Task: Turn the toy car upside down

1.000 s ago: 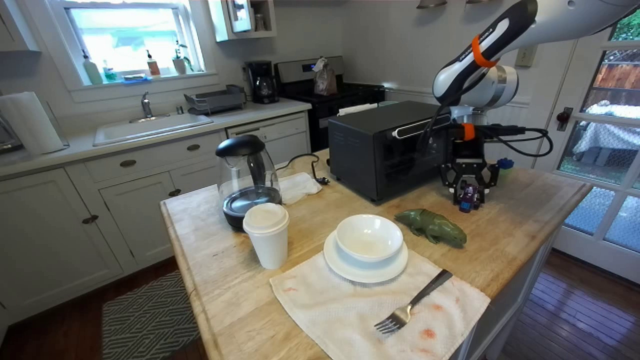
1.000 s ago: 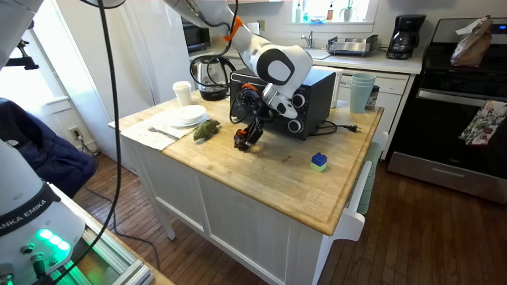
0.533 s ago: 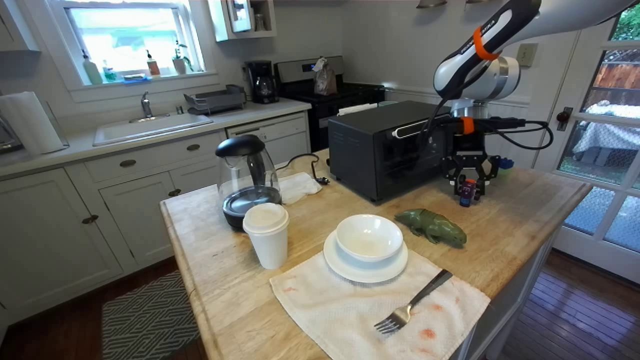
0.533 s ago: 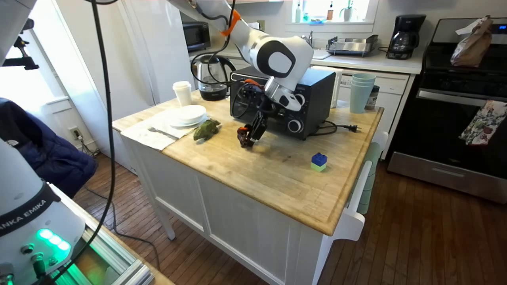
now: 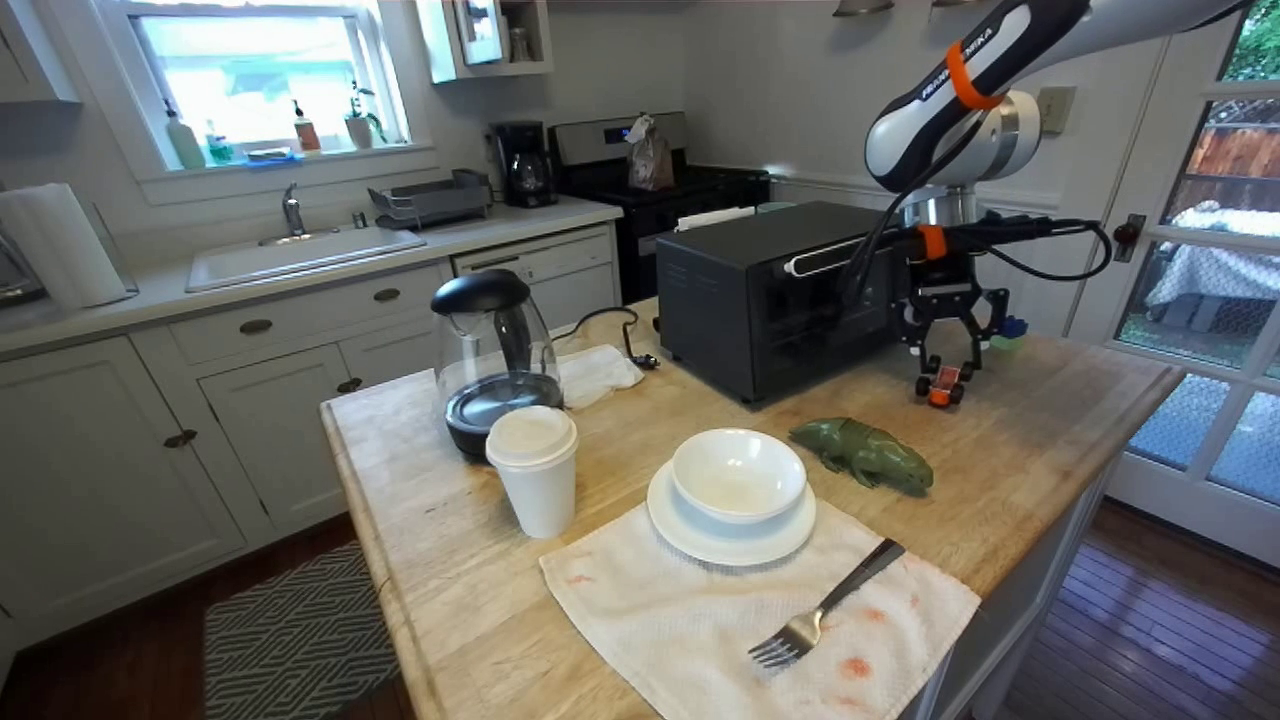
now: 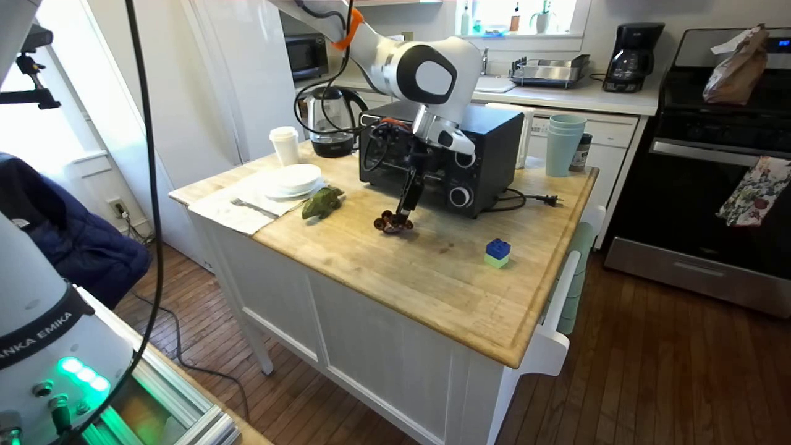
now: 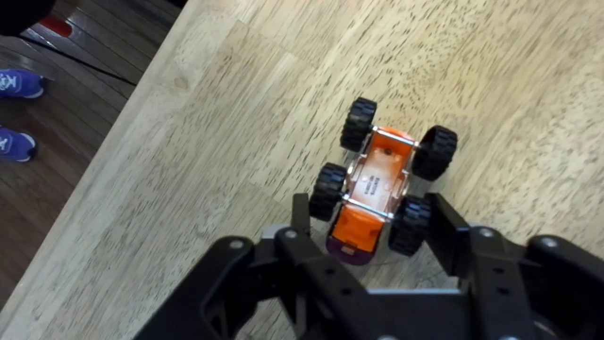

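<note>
The toy car lies on the wooden tabletop with its orange underside and black wheels facing up. A purple edge of its body shows at the end nearest my gripper in the wrist view. It also shows in both exterior views. My gripper points down at the car, its fingers apart on either side of the near pair of wheels. The right finger looks very close to or touching one wheel; the left stands just beside the other. The gripper also shows in an exterior view.
A black toaster oven stands close beside the gripper. A green animal-shaped item, a white bowl on a plate, and a fork lie nearby. A blue and green block sits farther along. The table edge shows.
The car was held on end between the fingers; it has tipped over onto the table, underside up. The gripper has become more vertical.
</note>
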### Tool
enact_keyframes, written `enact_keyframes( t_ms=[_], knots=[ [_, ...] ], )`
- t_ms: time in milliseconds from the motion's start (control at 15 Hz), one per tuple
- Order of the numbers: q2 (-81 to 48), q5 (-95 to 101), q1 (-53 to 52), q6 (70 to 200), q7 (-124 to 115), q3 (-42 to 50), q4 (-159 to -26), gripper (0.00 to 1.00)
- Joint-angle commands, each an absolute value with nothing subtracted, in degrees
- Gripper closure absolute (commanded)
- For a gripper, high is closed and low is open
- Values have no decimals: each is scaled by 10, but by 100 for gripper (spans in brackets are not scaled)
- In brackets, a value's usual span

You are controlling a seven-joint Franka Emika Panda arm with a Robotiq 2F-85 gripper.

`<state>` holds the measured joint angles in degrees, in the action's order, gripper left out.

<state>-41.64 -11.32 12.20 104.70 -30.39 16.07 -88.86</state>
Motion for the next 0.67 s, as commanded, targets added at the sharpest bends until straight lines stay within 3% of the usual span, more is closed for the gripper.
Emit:
enact_keyframes(
  t_ms=[0,200,600],
  knots=[
    [-399,-86,100,1075,-337,166,-913,14],
    [-392,-76,95,1087,-353,168,-925,1],
    [-337,-70,87,1148,-349,167,-991,0]
  ],
)
